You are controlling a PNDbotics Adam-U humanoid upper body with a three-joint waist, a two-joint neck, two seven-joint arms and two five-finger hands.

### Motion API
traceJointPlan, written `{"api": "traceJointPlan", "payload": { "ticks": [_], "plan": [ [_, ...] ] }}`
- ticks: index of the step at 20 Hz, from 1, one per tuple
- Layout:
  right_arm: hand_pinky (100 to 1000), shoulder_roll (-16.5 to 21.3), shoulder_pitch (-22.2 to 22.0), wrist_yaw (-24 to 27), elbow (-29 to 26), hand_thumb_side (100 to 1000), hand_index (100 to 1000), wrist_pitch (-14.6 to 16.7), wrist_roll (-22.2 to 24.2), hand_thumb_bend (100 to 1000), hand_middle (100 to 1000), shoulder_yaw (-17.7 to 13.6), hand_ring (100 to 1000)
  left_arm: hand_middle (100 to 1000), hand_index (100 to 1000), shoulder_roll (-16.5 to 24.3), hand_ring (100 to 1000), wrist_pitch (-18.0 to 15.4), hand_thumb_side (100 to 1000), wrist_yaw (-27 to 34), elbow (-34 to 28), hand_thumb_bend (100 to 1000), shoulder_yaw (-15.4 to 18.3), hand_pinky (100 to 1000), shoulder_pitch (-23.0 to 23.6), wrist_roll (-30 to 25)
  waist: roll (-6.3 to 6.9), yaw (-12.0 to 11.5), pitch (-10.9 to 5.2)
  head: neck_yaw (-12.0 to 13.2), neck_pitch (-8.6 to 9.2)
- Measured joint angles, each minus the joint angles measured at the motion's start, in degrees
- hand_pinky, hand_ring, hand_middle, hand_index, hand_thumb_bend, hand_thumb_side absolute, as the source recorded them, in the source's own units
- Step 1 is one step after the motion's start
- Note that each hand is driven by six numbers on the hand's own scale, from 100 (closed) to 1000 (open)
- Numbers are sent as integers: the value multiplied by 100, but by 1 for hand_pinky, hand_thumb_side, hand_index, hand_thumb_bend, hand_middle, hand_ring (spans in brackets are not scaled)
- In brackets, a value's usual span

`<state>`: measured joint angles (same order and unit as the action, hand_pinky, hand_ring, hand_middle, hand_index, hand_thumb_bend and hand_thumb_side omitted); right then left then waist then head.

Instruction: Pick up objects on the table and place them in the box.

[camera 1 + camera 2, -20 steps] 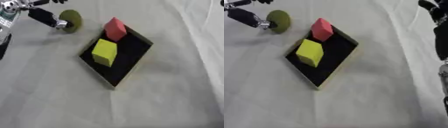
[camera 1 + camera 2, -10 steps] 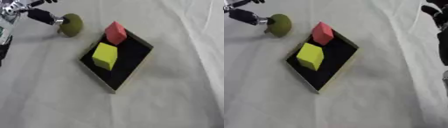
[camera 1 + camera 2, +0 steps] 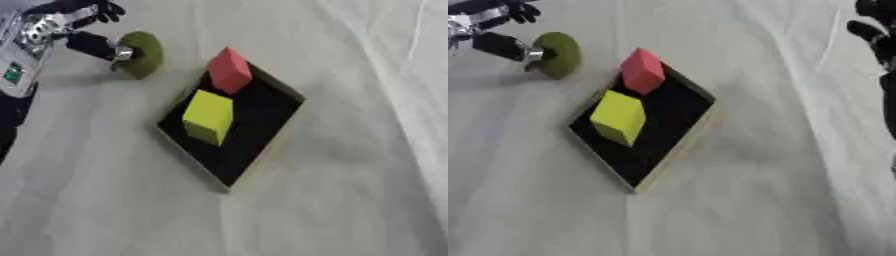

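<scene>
The left robot hand [image 3: 87,30] comes in from the upper left corner with a finger or thumb [image 3: 96,45] against the olive-green round object [image 3: 142,54]. Other dark fingers show above it, toward the top edge. The contact from the side is narrow and I cannot tell whether a second digit closes behind the object. The object sits just off the upper left edge of the black box [image 3: 262,117], near it and seemingly not touching. It rests on the cloth-covered counter [image 3: 350,200].

Inside the box, a yellow block [image 3: 208,116] lies toward the left side. A red block [image 3: 229,71] stands at the upper corner, partly over the rim and closest to the green piece.

The main risk, I judge, is the round object rolling or slipping out of that thin side contact. A low path could knock the red block off its corner or nudge the box across the cloth. The free floor lies toward the right and lower corners, so a short drop may land on a block.

The right robot hand [image 3: 877,30] hangs at the right edge, well apart; its fingers can be made out.
</scene>
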<state>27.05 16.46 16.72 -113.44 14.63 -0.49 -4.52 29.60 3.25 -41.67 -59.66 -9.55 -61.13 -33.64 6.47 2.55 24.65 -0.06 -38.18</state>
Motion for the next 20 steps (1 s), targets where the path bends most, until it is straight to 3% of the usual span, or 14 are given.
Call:
{"api": "traceJointPlan", "payload": {
  "ticks": [7,13,14,17,19,20],
  "plan": [
    [859,-8,19,-2,0,673,778,-15,8,100,698,0,892,810,941,-3,898,22,532,-211,109,508,0,951,0,-276,2,36,42,0,1],
    [860,-19,20,-2,0,675,778,-34,21,100,698,0,891,699,849,-71,815,52,465,-382,135,300,26,890,0,-16,2,64,58,0,2],
    [861,-26,20,-2,0,675,778,-41,23,100,698,0,891,669,823,-86,789,51,418,-384,135,218,28,861,0,75,2,64,61,0,2],
    [861,-59,18,-2,0,676,778,-62,28,100,697,0,890,615,779,-103,744,19,372,-350,125,100,28,814,2,397,2,64,61,-1,2],
    [861,-62,17,-2,0,676,778,-77,24,100,697,0,890,589,750,-115,719,-21,298,-248,102,100,27,792,5,567,2,62,61,-1,1],
    [861,-62,16,-2,0,676,777,-82,21,100,697,0,889,571,729,-124,701,-44,194,-187,95,100,25,786,5,628,2,62,61,-1,1]
  ]
}}
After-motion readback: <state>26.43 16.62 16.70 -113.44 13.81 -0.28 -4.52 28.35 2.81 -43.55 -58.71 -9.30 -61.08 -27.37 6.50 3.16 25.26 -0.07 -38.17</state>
